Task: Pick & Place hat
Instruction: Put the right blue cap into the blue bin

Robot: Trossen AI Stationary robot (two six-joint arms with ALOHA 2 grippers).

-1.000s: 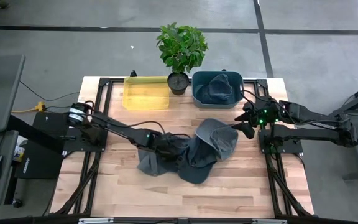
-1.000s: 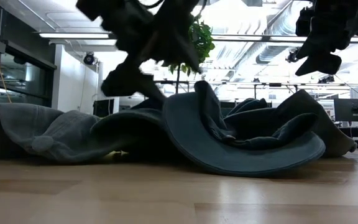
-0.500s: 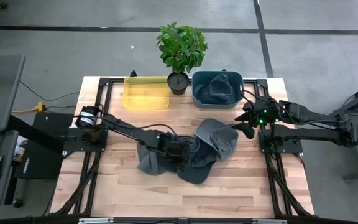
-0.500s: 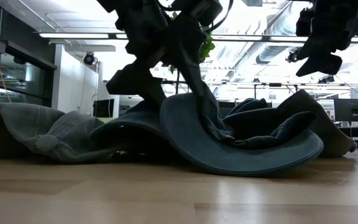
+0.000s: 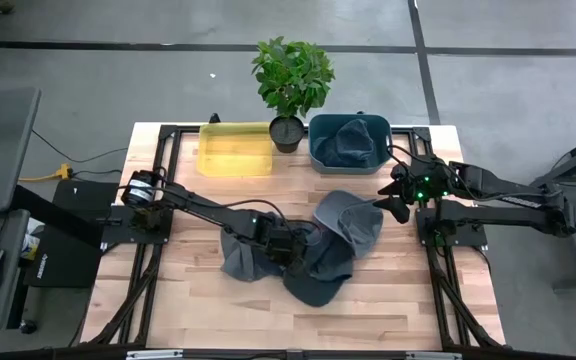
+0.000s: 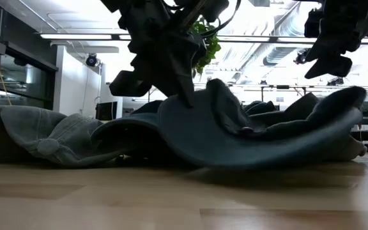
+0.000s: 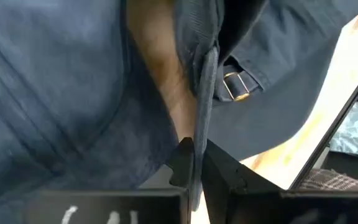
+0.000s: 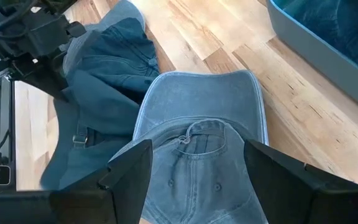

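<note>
From above, the left gripper (image 5: 286, 250) sits in the pile of denim caps (image 5: 313, 250) mid-table; the right gripper (image 5: 396, 205) waits, fingers spread, empty. At table level, one cap (image 6: 260, 137) lifts by its edge. The left wrist camera shows fingertips (image 7: 182, 158) pinched on thin fabric; it could slip, or drag a neighbouring cap.

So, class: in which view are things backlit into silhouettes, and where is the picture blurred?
Low view: bright ceiling lights behind turn the left gripper and right gripper into dark silhouettes above the hats. Left wrist view: the hat fabric sits so close that it blurs. High view: evenly lit, soft shadows on the table.
</note>
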